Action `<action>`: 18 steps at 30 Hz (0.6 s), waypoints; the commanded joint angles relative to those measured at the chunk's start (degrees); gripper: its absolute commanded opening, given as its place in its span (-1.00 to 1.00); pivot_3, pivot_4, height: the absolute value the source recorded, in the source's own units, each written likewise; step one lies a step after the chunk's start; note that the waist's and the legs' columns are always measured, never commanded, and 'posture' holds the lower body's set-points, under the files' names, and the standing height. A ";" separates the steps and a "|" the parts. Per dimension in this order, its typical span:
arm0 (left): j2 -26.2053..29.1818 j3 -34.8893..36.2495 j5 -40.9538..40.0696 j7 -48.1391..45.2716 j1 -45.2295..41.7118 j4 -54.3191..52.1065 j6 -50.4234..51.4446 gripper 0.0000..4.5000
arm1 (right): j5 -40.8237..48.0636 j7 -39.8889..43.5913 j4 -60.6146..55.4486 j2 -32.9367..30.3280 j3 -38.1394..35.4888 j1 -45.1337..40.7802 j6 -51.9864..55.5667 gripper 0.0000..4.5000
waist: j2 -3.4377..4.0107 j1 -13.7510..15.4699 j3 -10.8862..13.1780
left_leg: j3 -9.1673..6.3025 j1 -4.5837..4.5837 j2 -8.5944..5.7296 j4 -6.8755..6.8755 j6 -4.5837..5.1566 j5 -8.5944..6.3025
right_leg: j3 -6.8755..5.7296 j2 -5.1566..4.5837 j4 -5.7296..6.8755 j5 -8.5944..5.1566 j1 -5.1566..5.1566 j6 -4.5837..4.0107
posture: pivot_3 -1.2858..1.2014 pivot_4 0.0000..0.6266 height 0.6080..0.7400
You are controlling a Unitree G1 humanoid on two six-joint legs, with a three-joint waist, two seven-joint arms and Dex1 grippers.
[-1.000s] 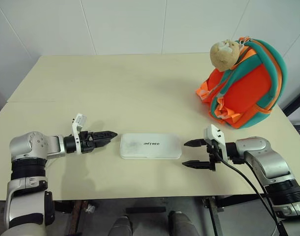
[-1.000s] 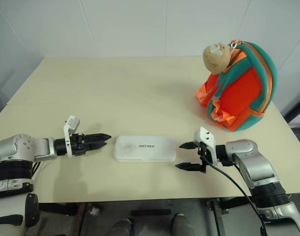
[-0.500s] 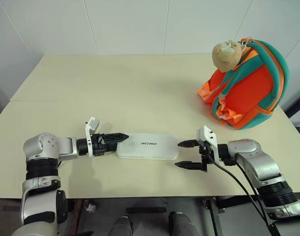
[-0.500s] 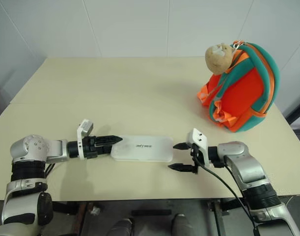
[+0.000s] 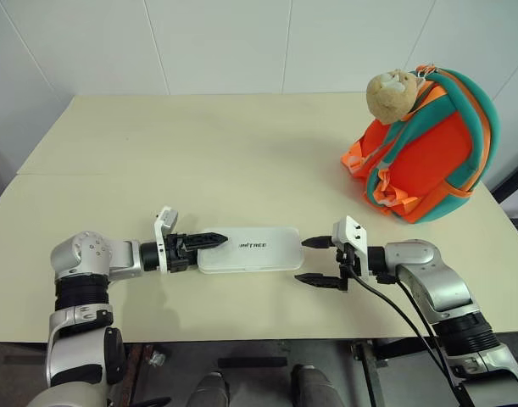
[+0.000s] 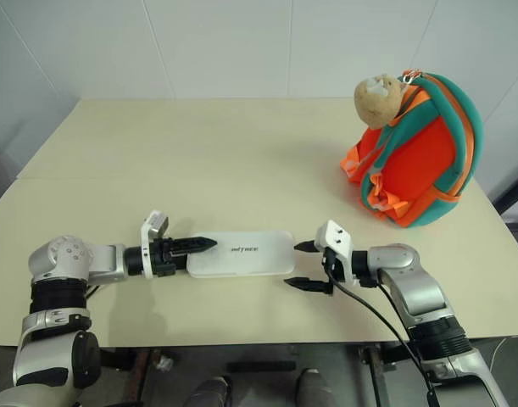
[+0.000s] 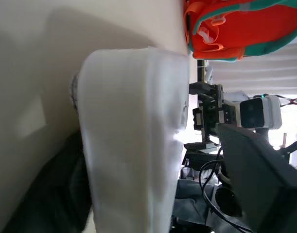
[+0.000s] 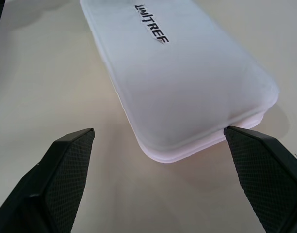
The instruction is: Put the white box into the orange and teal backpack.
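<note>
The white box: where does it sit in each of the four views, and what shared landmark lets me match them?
Left eye view: white box low centre on the table, between both grippers.
Right eye view: same spot, slightly further left.
Left wrist view: tall pale slab through the middle.
Right wrist view: upper centre, its near end between the open black fingers.
Shared landmark: the dark lettering on its lid, in the eye and right wrist views.
</note>
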 commanded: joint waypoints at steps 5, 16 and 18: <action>-2.10 2.02 -0.73 1.57 -0.99 0.81 0.39 -0.27 | 1.70 -2.39 -4.89 0.32 -2.41 2.20 -0.08 1.00 | -0.02 0.00 -0.01 | 0.00 0.00 0.00 -0.01 0.00 0.00 | 0.00 0.00 0.00 0.00 0.00 0.00 | 0.03 -0.52 1.00; -0.99 3.39 -1.73 0.66 -1.74 -0.02 -5.51 -0.38 | 3.88 -18.30 -12.30 -1.90 -17.60 4.01 7.75 1.00 | -0.03 0.01 -0.01 | 0.01 -0.02 0.00 0.00 -0.02 0.01 | 0.01 -0.02 -0.01 0.01 -0.02 -0.01 | 0.03 -0.52 1.00; 0.03 2.57 -1.27 0.07 -0.76 0.05 -7.22 -0.38 | 3.46 -22.15 -12.33 -2.77 -20.61 3.09 9.69 1.00 | -0.03 -0.05 -0.01 | 0.00 -0.02 0.00 0.00 -0.02 0.01 | 0.00 -0.01 -0.01 0.00 -0.03 -0.03 | 0.03 -0.52 1.00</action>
